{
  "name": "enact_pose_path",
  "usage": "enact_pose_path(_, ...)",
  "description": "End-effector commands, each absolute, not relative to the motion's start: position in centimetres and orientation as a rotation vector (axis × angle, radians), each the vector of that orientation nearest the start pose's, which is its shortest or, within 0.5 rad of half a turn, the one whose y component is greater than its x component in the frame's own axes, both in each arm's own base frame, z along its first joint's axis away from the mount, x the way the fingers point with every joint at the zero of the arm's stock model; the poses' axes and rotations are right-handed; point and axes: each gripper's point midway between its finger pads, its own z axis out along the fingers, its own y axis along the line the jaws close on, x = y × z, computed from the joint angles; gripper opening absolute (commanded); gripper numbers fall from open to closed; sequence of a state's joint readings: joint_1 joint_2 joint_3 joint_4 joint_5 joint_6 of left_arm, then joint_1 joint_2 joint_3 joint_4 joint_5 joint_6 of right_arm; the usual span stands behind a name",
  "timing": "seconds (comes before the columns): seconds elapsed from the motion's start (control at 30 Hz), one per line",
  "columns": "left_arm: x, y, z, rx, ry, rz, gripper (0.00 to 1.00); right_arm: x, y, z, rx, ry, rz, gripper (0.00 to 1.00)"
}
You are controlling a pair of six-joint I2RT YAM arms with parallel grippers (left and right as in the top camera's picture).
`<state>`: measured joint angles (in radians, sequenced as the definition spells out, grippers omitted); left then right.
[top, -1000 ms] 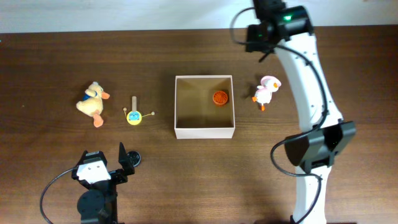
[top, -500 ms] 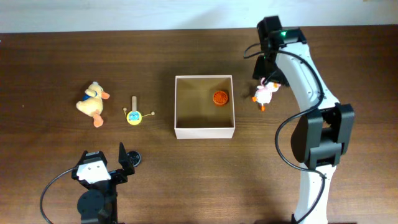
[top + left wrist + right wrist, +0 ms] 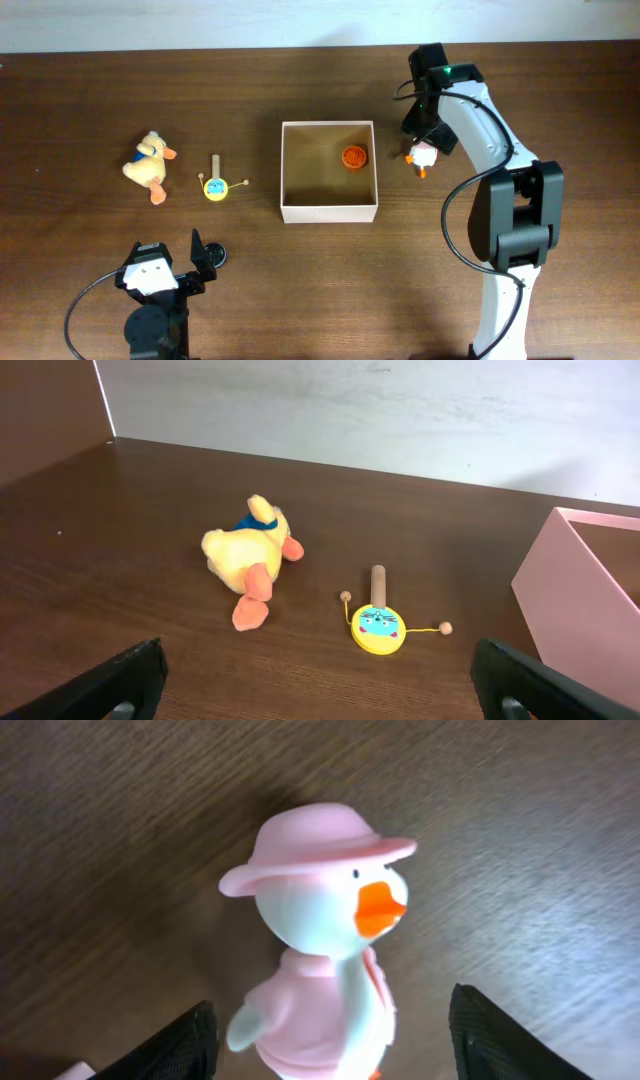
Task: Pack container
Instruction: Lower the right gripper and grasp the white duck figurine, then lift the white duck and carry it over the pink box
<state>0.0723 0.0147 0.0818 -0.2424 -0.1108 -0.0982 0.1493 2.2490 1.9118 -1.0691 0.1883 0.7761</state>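
Observation:
The container, a square white box with a tan inside, sits mid-table and holds a small orange round toy. Just right of it lies a pink-hatted duck figure. My right gripper is down over it. In the right wrist view the duck lies between the open fingers, with a gap on each side. My left gripper rests open near the front left, holding nothing. Its wrist view faces a yellow plush duck and a yellow drum rattle.
The plush duck and rattle lie left of the container, a hand's width apart. The container's wall shows at the right edge of the left wrist view. A pale wall runs along the table's far edge.
My right arm has swung down and nearer from the far edge until its gripper straddles the pink duck, the jaws narrowing slightly. The left arm has not moved.

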Motion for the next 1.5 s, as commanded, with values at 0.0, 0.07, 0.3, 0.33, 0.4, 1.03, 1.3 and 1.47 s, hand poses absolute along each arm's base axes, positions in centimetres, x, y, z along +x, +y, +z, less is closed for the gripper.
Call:
enact_pose_path(0.0, 23.6, 3.3, 15.1, -0.210, 1.727, 0.072, 0.99, 47.3, 4.4, 4.6, 0.997, 2.751, -0.102, 0.64)
enact_pose_path(0.07, 23.6, 3.3, 15.1, -0.210, 1.727, 0.072, 0.99, 47.3, 4.4, 4.2, 0.996, 2.749, -0.096, 0.64)
enact_pose_path(0.3, 23.6, 3.3, 15.1, -0.210, 1.727, 0.072, 0.99, 47.2, 4.4, 3.0, 0.995, 2.747, -0.095, 0.58)
enact_pose_path(0.33, 23.6, 3.3, 15.1, -0.210, 1.727, 0.072, 0.99, 47.2, 4.4, 2.9, 0.995, 2.747, -0.095, 0.59)
enact_pose_path(0.4, 23.6, 3.3, 15.1, -0.210, 1.727, 0.072, 0.99, 47.0, 4.3, 2.6, 0.996, 2.752, -0.099, 0.57)
enact_pose_path(1.03, 23.6, 3.3, 15.1, -0.210, 1.727, 0.072, 0.99, 46.7, 4.3, 2.4, 0.842, 2.812, -0.123, 0.04)
enact_pose_path(1.3, 23.6, 3.3, 15.1, -0.210, 1.727, 0.072, 0.99, 48.5, 4.3, 5.5, 0.606, 2.800, -0.125, 0.04)
enact_pose_path(1.47, 23.6, 3.3, 15.1, -0.210, 1.727, 0.072, 0.99, 50.9, 3.9, 10.9, 0.394, 2.709, -0.159, 0.04)
